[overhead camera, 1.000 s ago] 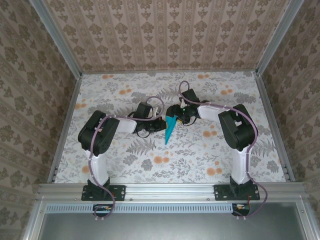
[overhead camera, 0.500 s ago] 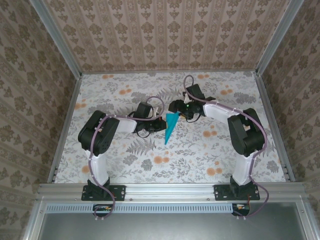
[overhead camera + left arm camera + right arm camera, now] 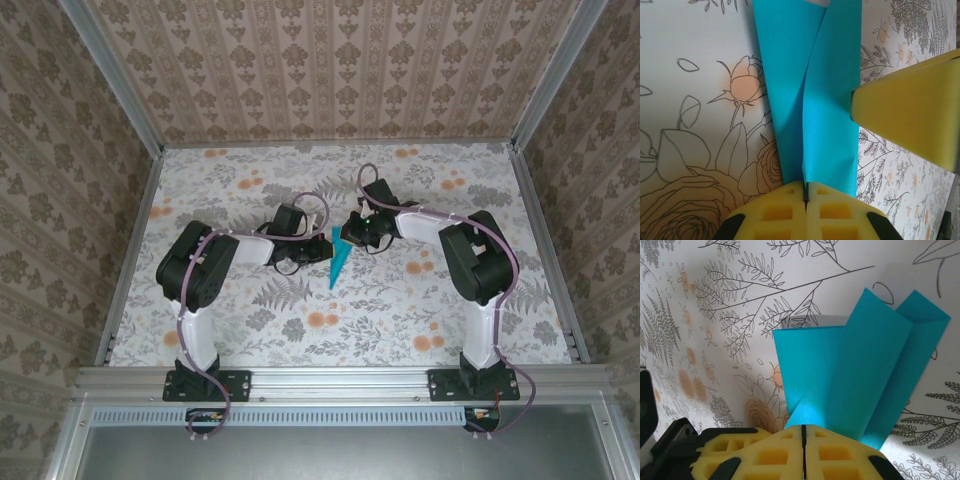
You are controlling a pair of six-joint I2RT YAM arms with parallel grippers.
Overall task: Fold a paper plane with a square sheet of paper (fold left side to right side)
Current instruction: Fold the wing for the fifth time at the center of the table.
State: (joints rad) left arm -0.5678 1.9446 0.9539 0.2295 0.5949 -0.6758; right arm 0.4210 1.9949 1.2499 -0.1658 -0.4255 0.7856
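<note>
the blue paper plane (image 3: 338,262) lies near the middle of the flowery counter (image 3: 250,320), between the two arms. it is long and thin, and its sharp tip points to the near edge. the left claw (image 3: 312,250) is at its left side. the right claw (image 3: 352,236) is at its wide far end. from up high the paper looks small, so i cannot make out the folds there.

in the left wrist view the left claw (image 3: 805,197) is closed, and its yellow pads (image 3: 780,215) pinch the edge of the paper plane (image 3: 810,100). two blue flaps meet at a crease running up from the pads. a yellow pad (image 3: 910,115) of the right claw touches the paper's right edge.

in the right wrist view the right claw (image 3: 803,435) is closed too, with no paper between its pads. the paper fans out from it in folded layers over the counter (image 3: 740,290).
</note>
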